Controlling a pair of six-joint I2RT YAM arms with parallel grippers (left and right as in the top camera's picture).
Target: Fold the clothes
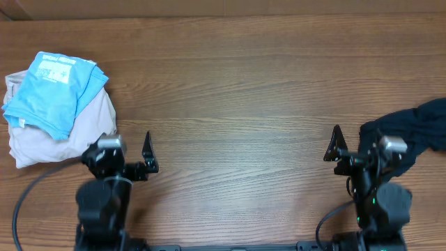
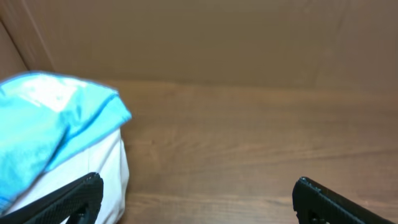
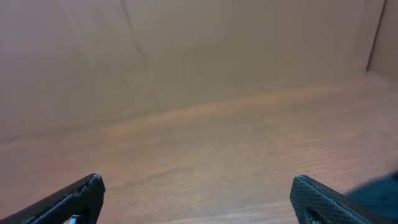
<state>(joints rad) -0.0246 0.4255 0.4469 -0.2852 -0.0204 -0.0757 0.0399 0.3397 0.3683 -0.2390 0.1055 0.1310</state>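
Observation:
The clothes [image 1: 418, 125], a crumpled dark navy garment, lie bunched at the table's right edge, just right of and partly behind my right gripper [image 1: 373, 148]. In the right wrist view only a dark corner of the clothes [image 3: 380, 190] shows at the lower right. My right gripper [image 3: 198, 182] is open wide over bare wood with nothing between its fingers. My left gripper [image 1: 122, 150] sits near the front left, also open wide and empty [image 2: 198, 183]. Neither gripper touches the clothes.
A light blue shirt [image 1: 56, 87] with a white printed patch lies on a beige garment [image 1: 59, 139] at the far left, right beside my left gripper; both show in the left wrist view [image 2: 37, 124] [image 2: 99, 165]. The wooden table [image 1: 237, 104] stretches between the arms.

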